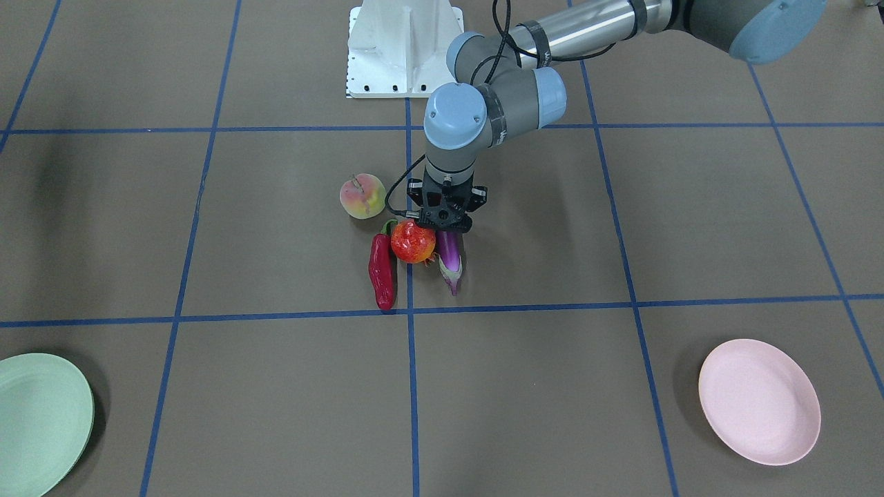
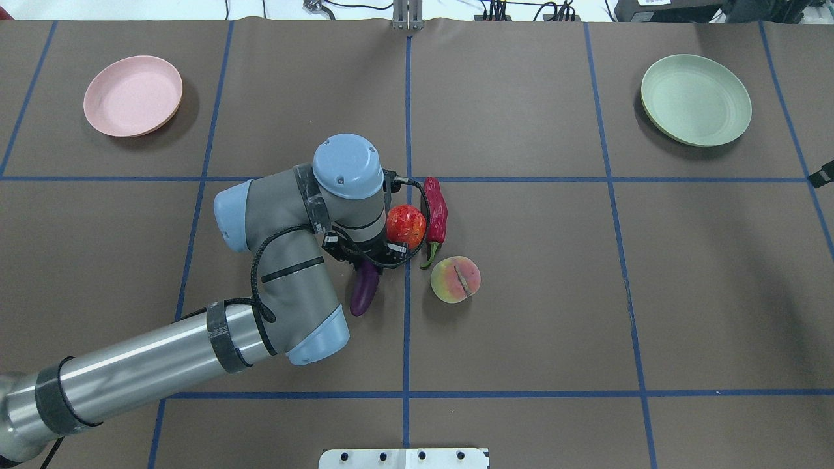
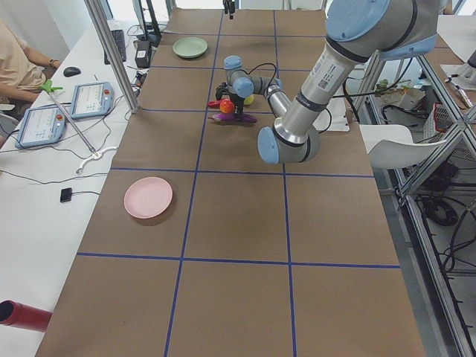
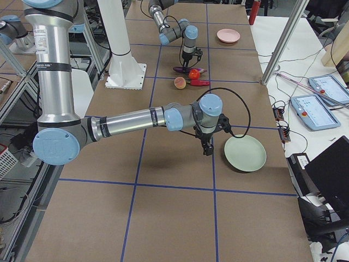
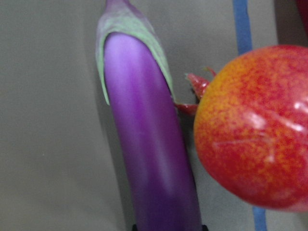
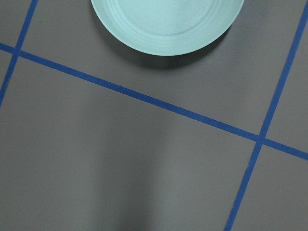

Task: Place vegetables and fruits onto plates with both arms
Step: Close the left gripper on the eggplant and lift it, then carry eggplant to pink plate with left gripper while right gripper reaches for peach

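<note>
My left gripper [image 1: 447,226] stands straight down over the purple eggplant [image 1: 450,261], which lies on the table. In the left wrist view its black fingertips touch both sides of the eggplant [image 5: 149,159]. The red-orange pomegranate [image 1: 412,241] lies against the eggplant, with the red chili [image 1: 382,273] beside it and the peach [image 1: 362,196] nearer the robot. The pink plate [image 1: 758,400] and the green plate [image 1: 41,421] lie bare at the far corners. My right gripper [image 4: 207,148] hangs low beside the green plate [image 4: 245,154]; I cannot tell whether it is open.
The white base block [image 1: 404,48] stands at the table's robot-side edge. Blue tape lines [image 1: 410,386] cross the brown table. In the exterior left view an operator's desk with tablets [image 3: 89,100] runs along the far side.
</note>
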Robot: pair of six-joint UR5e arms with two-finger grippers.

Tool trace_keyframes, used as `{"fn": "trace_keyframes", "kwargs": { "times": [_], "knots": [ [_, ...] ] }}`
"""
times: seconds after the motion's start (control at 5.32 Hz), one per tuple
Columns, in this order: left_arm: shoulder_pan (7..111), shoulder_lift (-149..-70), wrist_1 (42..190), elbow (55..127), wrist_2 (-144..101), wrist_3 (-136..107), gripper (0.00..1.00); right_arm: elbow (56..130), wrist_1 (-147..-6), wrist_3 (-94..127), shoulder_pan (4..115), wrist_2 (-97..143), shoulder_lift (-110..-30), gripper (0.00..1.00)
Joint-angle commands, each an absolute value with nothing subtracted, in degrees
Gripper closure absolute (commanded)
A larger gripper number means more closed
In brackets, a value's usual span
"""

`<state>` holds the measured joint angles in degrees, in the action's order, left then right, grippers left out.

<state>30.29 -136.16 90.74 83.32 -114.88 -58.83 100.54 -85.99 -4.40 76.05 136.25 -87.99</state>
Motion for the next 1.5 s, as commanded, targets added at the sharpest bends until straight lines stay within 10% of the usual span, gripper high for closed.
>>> {"fn": "trace_keyframes", "kwargs": {
  "times": [0.0, 0.56, 1.32],
  "knots": [
    [36.0, -134.84, 84.77, 90.39, -115.22, -58.37, 1.0, 99.76, -82.71, -2.38, 72.87, 136.84, -86.32, 0.0],
    [53.11, -126.68, 84.28, 90.81, -119.97, -51.22, 1.0, 101.42, -66.44, 32.99, 62.79, 137.11, -85.08, 0.0],
    [66.17, -132.34, 105.18, 51.84, -124.89, -42.89, 1.0, 107.55, -61.61, 71.23, 43.56, 123.37, -76.64, 0.0]
  ]
}}
